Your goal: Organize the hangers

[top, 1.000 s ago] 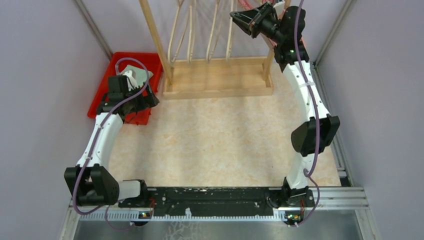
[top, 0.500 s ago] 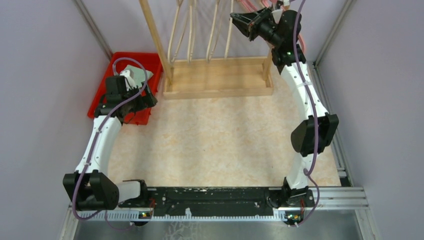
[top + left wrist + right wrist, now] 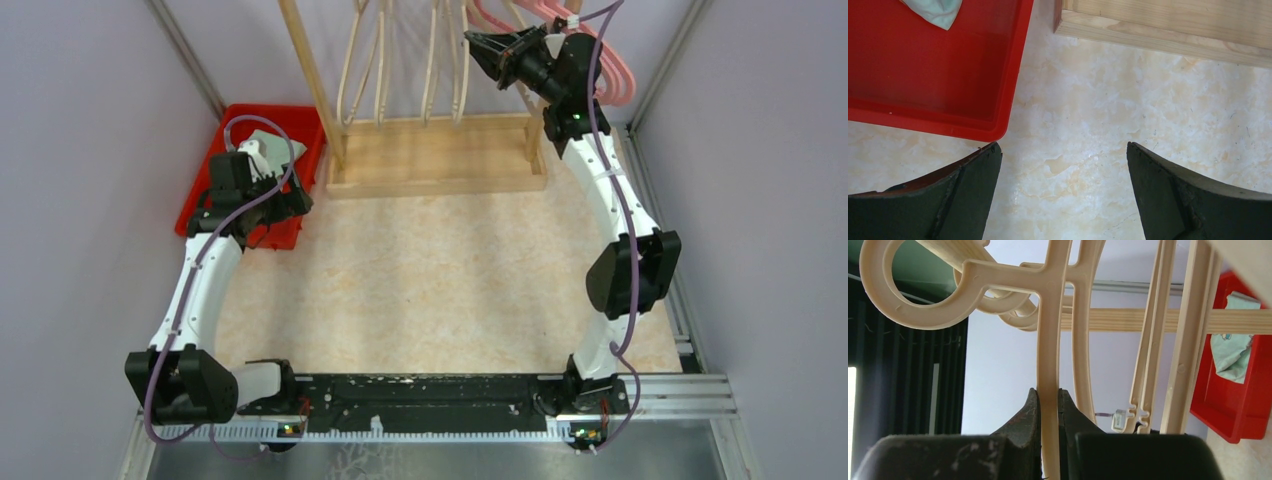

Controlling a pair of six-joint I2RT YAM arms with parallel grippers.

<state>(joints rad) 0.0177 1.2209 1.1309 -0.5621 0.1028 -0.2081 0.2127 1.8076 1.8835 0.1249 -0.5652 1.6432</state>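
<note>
Pink hangers (image 3: 618, 80) have swung into view at one o'clock; your right gripper (image 3: 1049, 395) clenches a beige hanger (image 3: 1048, 340) to shift it, left gripper (image 3: 1063, 165) released.

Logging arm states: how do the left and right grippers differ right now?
The left gripper is low by the red plastic bin, jaws open and empty; the right gripper is raised at the light wooden rack, jaws shut on a beige plastic hanger. Both are black.
</note>
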